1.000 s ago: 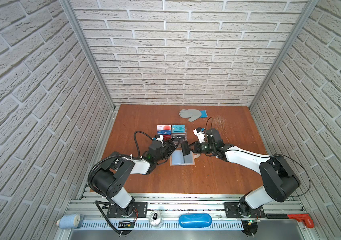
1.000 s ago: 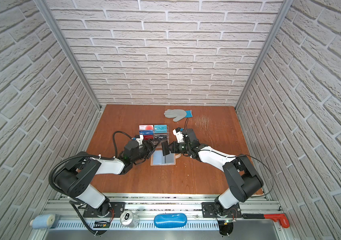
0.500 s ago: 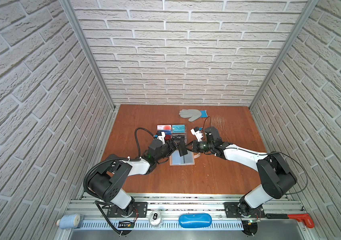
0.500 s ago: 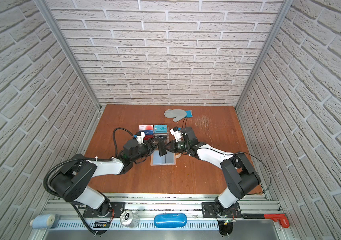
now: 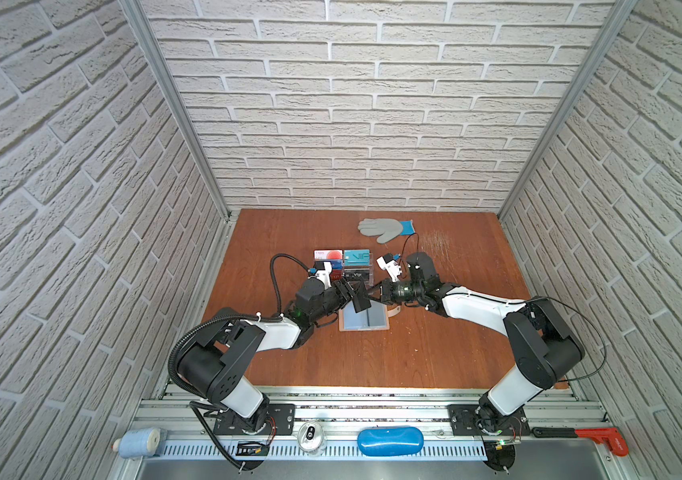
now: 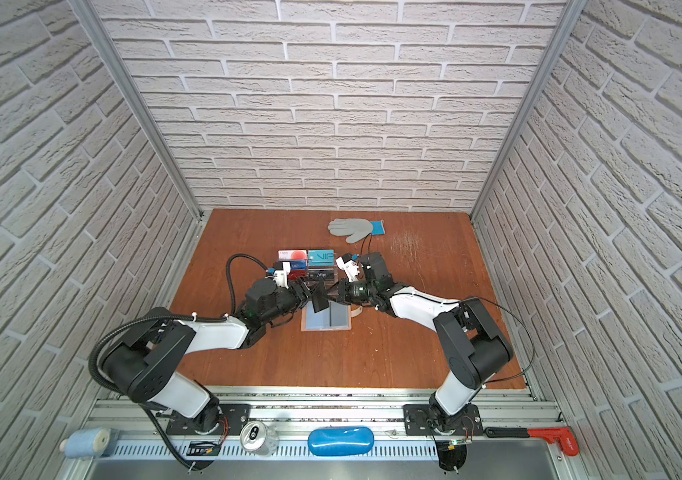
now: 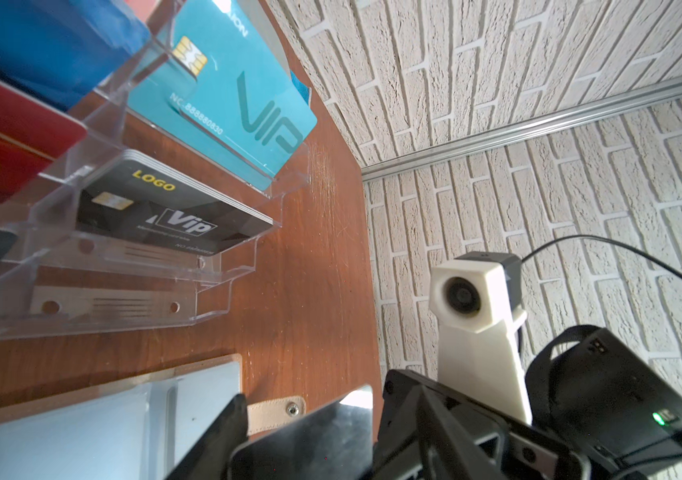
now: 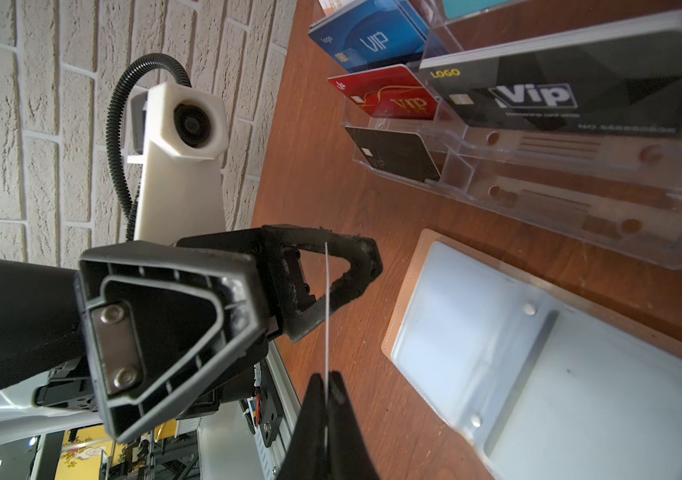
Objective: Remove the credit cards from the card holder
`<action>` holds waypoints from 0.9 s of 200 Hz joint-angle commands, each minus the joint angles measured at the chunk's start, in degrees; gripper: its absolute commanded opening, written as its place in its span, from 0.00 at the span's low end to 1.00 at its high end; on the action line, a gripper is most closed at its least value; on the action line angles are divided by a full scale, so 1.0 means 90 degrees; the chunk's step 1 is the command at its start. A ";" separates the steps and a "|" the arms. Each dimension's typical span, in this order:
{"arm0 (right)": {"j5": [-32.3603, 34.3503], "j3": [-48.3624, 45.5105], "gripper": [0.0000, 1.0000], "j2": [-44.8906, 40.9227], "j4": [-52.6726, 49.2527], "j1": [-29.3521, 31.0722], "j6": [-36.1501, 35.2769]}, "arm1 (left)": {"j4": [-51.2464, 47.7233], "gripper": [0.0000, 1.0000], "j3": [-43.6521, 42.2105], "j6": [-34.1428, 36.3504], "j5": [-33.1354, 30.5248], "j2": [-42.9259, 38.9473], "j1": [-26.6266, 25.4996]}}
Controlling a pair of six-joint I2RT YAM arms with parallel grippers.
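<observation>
The tan card holder [image 5: 364, 323] [image 8: 539, 374] lies open on the table, grey-blue sleeves up, its snap strap [image 7: 277, 410] sticking out. A black credit card [image 5: 361, 298] [image 7: 310, 440] hangs just above it, with my right gripper [image 5: 372, 293] [image 8: 326, 376] shut on one edge. My left gripper [image 5: 348, 292] [image 7: 314, 397] faces the right one. Its fingers [image 7: 223, 436] stand apart on either side of the same card, close to its edges. Whether they press on it does not show.
A clear acrylic tiered stand [image 7: 123, 316] just behind the holder carries teal [image 7: 227, 95], black [image 7: 173, 216], red [image 8: 389, 93] and blue [image 8: 368, 37] cards. A grey glove [image 5: 385, 228] lies at the back. Brick walls close in three sides.
My left gripper has hardly moved, but its jaws have narrowed around the black card. My right gripper, still shut on the card, has shifted slightly left.
</observation>
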 commanded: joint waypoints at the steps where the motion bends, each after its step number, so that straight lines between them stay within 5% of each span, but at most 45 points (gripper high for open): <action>1: -0.0221 0.0204 0.06 0.0092 0.0343 -0.0022 0.0058 | 0.0596 0.57 -0.0117 0.0028 0.0052 0.0059 -0.0034; 69: -0.0318 0.0513 0.06 0.0527 0.0221 -0.0061 0.0004 | 0.0601 0.36 -0.0243 0.0096 0.0055 -0.0031 -0.0034; 180: -0.0491 0.0815 0.12 0.1236 0.0193 -0.0198 0.0003 | 0.0606 0.21 -0.0411 0.0214 -0.0002 -0.0118 0.0020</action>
